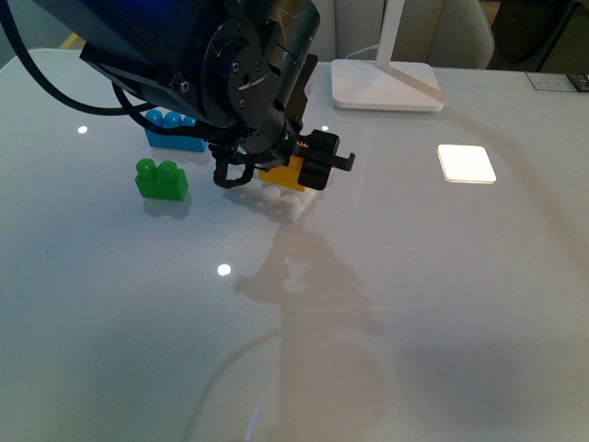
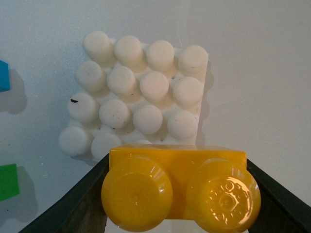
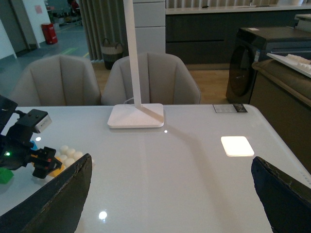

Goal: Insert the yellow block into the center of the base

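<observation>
My left gripper point(image 1: 276, 175) is shut on the yellow block point(image 1: 283, 174), holding it by its short ends just over the white studded base point(image 1: 281, 203). In the left wrist view the yellow block point(image 2: 177, 187) fills the space between the black fingers point(image 2: 73, 208), its two studs facing the camera, and the base point(image 2: 138, 97) lies beyond it with its near row of studs partly hidden. My right gripper point(image 3: 170, 194) hangs open above bare table, far from the base point(image 3: 70, 154), which shows small beside the left arm.
A green two-stud brick point(image 1: 161, 179) stands left of the base and a blue brick point(image 1: 173, 131) lies behind it, partly under the left arm. A white lamp foot point(image 1: 385, 85) sits at the back. A bright square patch of light point(image 1: 466, 163) lies on the table to the right.
</observation>
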### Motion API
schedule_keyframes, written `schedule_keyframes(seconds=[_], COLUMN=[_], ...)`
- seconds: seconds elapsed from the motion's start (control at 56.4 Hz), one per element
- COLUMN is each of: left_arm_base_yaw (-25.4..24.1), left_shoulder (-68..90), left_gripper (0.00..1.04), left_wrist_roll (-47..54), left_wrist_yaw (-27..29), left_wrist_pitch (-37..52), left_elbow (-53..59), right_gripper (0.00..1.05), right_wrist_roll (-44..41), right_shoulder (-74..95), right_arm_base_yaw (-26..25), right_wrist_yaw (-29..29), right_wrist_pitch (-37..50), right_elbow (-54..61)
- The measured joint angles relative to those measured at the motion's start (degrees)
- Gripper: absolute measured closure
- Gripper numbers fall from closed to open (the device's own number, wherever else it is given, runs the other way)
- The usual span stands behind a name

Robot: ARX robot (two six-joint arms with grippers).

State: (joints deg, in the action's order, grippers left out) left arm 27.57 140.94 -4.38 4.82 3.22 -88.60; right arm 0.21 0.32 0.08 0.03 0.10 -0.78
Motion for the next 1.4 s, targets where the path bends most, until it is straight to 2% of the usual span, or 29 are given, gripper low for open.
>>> schedule_keyframes(seconds=[0.532, 0.745, 1.402], left_arm_base_yaw=[1.11, 1.03, -2.60], left_shoulder=[2.38, 5.35, 8.76], left_gripper=[0.42, 0.42, 0.42], left_wrist_roll=[0.00, 1.25, 6.29], left_wrist_yaw=[0.81, 0.77, 0.79], left_wrist_pitch=[-2.43, -4.37, -3.76], left_elbow=[-4.61, -9.75, -12.83], right_gripper=[0.09, 0.09, 0.09], right_wrist_roll=[0.00, 0.00, 0.00], right_shoulder=[0.00, 0.00, 0.00], right_arm_base_yaw=[0.00, 0.00, 0.00], right_wrist_yaw=[0.00, 0.00, 0.00], right_wrist_pitch=[0.00, 0.00, 0.00], right_elbow=[0.00, 0.00, 0.00])
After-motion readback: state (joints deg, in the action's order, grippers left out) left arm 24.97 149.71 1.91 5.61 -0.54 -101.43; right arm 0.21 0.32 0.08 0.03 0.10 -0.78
